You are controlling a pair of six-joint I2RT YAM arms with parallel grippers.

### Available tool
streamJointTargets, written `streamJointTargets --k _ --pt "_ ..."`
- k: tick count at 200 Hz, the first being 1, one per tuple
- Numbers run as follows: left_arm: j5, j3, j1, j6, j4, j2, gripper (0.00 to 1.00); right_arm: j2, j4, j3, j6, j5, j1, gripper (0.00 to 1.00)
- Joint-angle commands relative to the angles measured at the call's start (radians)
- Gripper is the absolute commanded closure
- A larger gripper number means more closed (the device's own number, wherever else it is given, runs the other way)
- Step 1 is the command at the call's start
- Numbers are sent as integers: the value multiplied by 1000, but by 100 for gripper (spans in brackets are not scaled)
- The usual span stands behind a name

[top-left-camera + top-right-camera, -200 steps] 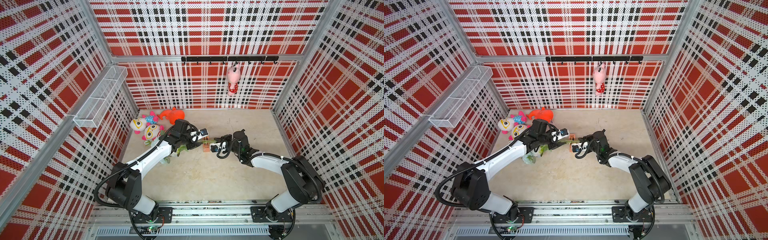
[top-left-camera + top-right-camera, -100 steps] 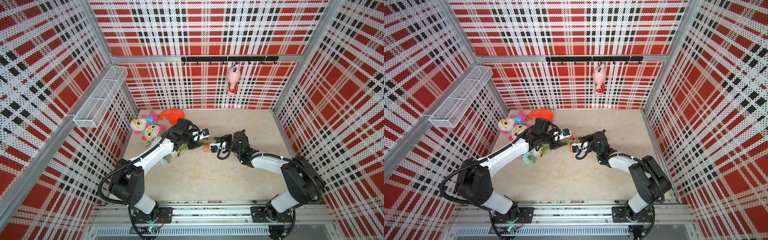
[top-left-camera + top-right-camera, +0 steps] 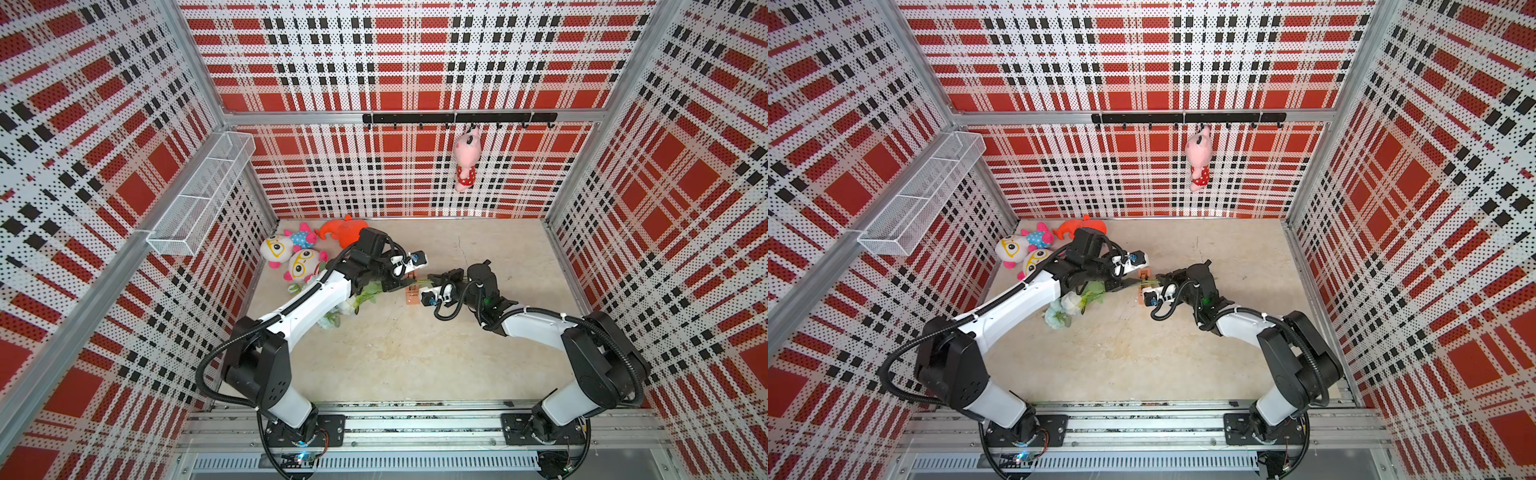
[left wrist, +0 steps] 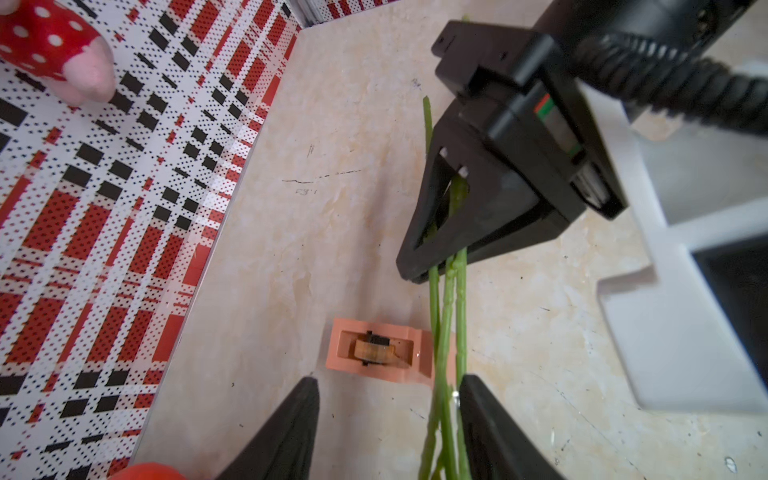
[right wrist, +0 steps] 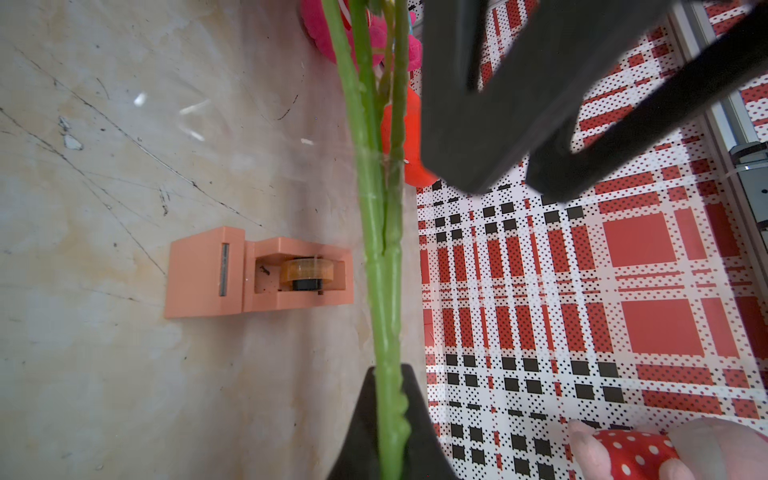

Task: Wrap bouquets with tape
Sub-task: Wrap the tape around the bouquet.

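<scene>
My right gripper (image 4: pixel 440 266) is pinched tight on the stems (image 4: pixel 446 316) of the bouquet (image 3: pixel 332 318), near their bare ends. My left wrist view shows this best: black jaws closed, green stems running out past the tips. My right wrist view gives only the stems (image 5: pixel 382 249) rising from between my closed fingers (image 5: pixel 361 415).

My left gripper (image 4: pixel 388 379) stands about half open and clamps nothing. In its own view the stems run just along the inner edge of one finger; whether they touch it I cannot tell. Seen from my right wrist, that gripper (image 5: pixel 507 189) looks to sit just beside the stems, not around them.

The tape dispenser (image 4: pixel 376 349) sits flat on the table (image 3: pixel 415 353), between my two grippers. From my left wrist the stems cross in front of one end of it; from my right wrist they pass just beside it without covering it. Both wrist views show the roll of tape (image 5: pixel 307 268) in its slot. In both top views the dispenser is only a small tan block (image 3: pixel 412 296), partly hidden by my grippers.

Only the top views show the pale flower heads (image 3: pixel 1059 309), lying on the table beside my left forearm; the plush toys (image 3: pixel 291 253) in the far corner show partly in my wrist views too.
</scene>
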Motion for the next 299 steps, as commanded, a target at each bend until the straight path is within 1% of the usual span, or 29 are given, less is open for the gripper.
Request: streamJointTargets --k 1,42,68,89,139,174,203,260,299 --pt "25 33 -3 57 -75 49 44 -21 57 -8 -3 -23 7 100" --pt "24 66 12 76 -126 90 54 -25 61 -15 -7 -18 9 100" --pt "13 62 20 81 -147 94 57 -27 61 -16 -8 -15 7 100" --pt "28 59 30 85 -153 87 51 -23 60 -15 -9 -17 7 100" --pt "53 53 37 90 -112 2 45 -16 65 -10 -9 -19 7 100" --pt "58 27 34 89 -98 -21 44 -14 63 -10 -13 -13 7 100" --pt "5 0 10 78 -88 -5 44 -11 69 -12 -12 -14 9 100" --pt "41 -33 21 94 -96 -23 45 -3 75 -10 -9 -17 9 100" --pt "4 -23 22 93 -116 13 46 -1 78 -9 -9 -18 10 100"
